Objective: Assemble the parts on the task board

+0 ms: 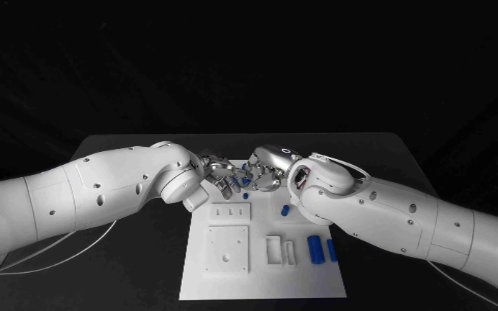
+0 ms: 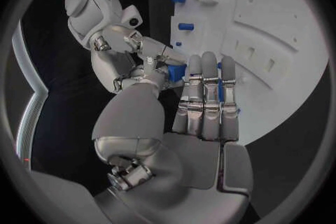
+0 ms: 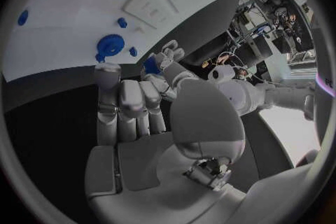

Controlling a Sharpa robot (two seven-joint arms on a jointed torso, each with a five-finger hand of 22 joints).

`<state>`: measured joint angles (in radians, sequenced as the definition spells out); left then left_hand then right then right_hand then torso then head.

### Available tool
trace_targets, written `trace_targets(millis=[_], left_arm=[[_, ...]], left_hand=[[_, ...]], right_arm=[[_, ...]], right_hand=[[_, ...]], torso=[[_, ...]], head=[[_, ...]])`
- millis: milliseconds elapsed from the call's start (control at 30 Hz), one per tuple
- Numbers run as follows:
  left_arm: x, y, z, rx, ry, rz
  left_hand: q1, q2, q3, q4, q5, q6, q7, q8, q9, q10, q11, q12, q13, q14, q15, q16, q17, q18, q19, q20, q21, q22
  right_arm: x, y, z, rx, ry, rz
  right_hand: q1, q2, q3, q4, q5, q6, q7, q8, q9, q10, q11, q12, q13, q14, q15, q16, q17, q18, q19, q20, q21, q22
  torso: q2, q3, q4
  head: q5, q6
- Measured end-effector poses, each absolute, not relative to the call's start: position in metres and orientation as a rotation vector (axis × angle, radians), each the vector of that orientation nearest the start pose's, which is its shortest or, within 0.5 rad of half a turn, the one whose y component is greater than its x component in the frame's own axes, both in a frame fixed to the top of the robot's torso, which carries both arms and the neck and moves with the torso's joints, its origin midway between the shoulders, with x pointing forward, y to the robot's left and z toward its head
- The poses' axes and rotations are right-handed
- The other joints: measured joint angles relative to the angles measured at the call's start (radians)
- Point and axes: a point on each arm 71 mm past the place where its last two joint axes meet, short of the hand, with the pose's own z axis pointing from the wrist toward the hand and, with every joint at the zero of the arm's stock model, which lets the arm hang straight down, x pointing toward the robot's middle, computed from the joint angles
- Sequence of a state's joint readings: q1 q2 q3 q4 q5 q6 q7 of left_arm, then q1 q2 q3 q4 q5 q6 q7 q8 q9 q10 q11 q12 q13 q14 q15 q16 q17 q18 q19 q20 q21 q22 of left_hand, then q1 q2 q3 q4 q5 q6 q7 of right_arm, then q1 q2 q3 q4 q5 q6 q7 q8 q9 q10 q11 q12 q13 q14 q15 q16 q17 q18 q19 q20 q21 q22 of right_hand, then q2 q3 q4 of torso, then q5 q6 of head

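A small blue plastic part (image 2: pixel 175 71) is pinched between the fingertips of the silver left hand (image 1: pixel 220 170) and the silver right hand (image 1: pixel 265 168), held above the far end of the white rectangular task board (image 1: pixel 260 282). More blue cylindrical parts (image 1: pixel 314 248) lie on the board's near right side.

Matt white plastic task board (image 1: pixel 265 282) with smooth blue plastic parts (image 1: pixel 314 248) on a matt black counter (image 1: pixel 135 282); silvery metal hands (image 1: pixel 220 174).
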<state>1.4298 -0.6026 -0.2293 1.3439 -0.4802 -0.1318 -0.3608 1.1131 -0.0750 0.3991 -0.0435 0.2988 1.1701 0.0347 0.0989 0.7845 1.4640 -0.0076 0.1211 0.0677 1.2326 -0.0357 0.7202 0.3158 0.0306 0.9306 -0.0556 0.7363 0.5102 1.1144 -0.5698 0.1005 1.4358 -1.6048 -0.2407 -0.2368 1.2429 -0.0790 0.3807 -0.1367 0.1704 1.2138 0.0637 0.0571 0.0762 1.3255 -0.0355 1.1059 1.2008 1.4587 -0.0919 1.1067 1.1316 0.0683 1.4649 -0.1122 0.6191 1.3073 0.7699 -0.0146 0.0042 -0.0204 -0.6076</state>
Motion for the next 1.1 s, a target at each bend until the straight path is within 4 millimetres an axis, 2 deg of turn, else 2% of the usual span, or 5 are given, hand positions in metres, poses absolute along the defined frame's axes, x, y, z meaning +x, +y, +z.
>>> trace_targets(millis=[33, 100, 633, 833, 1100], left_arm=[[0.5243, 0.1457, -0.1792, -0.648, 2.186, -0.82], [0.5242, 0.1456, -0.1795, -0.651, 2.187, -0.821], [0.5247, 0.147, -0.1808, -0.662, 2.198, -0.809], [0.5247, 0.1464, -0.1805, -0.66, 2.201, -0.81], [0.5249, 0.1457, -0.1802, -0.657, 2.201, -0.816]], left_hand=[[-0.014, -0.004, 0.04, -0.036, -0.002, 0.003, -0.003, -0.007, -0.001, 0.0, 0.0, 0.0, 0.0, 0.0, 0.0, 0.0, 0.0, 0.0, 0.0, 0.0, -0.007, -0.005], [-0.03, -0.014, 0.061, -0.054, -0.014, 0.003, -0.003, -0.019, -0.001, 0.0, 0.0, 0.004, 0.001, 0.0, 0.0, 0.0, 0.001, 0.0, 0.012, 0.003, -0.024, -0.019], [-0.054, -0.029, 0.05, -0.038, -0.022, 0.027, -0.026, -0.029, -0.041, 0.0, 0.0, 0.01, 0.001, -0.002, 0.002, 0.0, 0.002, -0.016, 0.042, 0.002, -0.073, -0.057], [-0.032, -0.007, 0.063, -0.051, -0.027, 0.026, -0.025, -0.034, -0.05, 0.0, 0.0, 0.01, 0.001, -0.004, 0.004, 0.0, 0.002, -0.016, 0.042, 0.002, -0.073, -0.055], [-0.03, 0.022, 0.063, -0.051, 0.03, 0.034, 0.003, -0.029, -0.032, 0.002, -0.001, 0.002, 0.001, 0.008, -0.007, 0.006, 0.007, -0.016, 0.036, -0.004, -0.03, -0.016]], right_arm=[[0.4936, -0.0903, -0.1804, -0.214, 1.647, 0.691], [0.4937, -0.0904, -0.1805, -0.214, 1.647, 0.69], [0.4938, -0.0904, -0.1806, -0.215, 1.648, 0.69], [0.4935, -0.0903, -0.1812, -0.215, 1.65, 0.69], [0.4934, -0.0898, -0.1818, -0.217, 1.653, 0.69]], right_hand=[[0.001, -0.001, 0.0, 0.0, 0.0, 0.0, 0.0, 0.0, 0.0, 0.0, 0.0, 0.0, 0.0, 0.0, 0.0, 0.0, 0.0, 0.0, 0.0, 0.0, 0.0, 0.0], [0.001, -0.001, 0.0, 0.0, 0.0, 0.0, 0.0, 0.002, 0.0, 0.0, 0.0, 0.0, 0.0, 0.0, 0.0, 0.0, 0.0, 0.0, 0.0, 0.0, 0.0, 0.0], [0.0, 0.0, -0.001, -0.001, -0.001, 0.0, 0.0, 0.004, 0.0, 0.0, 0.0, 0.0, 0.0, -0.001, 0.001, 0.0, 0.0, 0.0, 0.0, 0.0, 0.0, 0.0], [-0.002, 0.001, -0.001, -0.001, -0.001, 0.0, 0.0, 0.003, 0.0, 0.0, 0.0, 0.0, 0.0, -0.001, 0.001, 0.0, 0.0, 0.0, 0.0, 0.0, 0.0, 0.001], [-0.002, 0.001, 0.001, 0.001, 0.0, 0.0, 0.0, 0.002, 0.001, 0.0, 0.0, 0.0, 0.0, -0.001, 0.001, 0.0, 0.0, 0.0, 0.0, 0.0, 0.0, 0.001]], torso=[[0.0, 0.0, 0.0], [0.0, 0.0, 0.0], [0.0, 0.0003, 0.0003], [0.0, 0.0002, 0.0003], [0.0, 0.0002, 0.0004]], head=[[0.0, 0.0], [-0.001, 0.0], [-0.002, -0.004], [-0.003, -0.003], [-0.003, -0.005]])
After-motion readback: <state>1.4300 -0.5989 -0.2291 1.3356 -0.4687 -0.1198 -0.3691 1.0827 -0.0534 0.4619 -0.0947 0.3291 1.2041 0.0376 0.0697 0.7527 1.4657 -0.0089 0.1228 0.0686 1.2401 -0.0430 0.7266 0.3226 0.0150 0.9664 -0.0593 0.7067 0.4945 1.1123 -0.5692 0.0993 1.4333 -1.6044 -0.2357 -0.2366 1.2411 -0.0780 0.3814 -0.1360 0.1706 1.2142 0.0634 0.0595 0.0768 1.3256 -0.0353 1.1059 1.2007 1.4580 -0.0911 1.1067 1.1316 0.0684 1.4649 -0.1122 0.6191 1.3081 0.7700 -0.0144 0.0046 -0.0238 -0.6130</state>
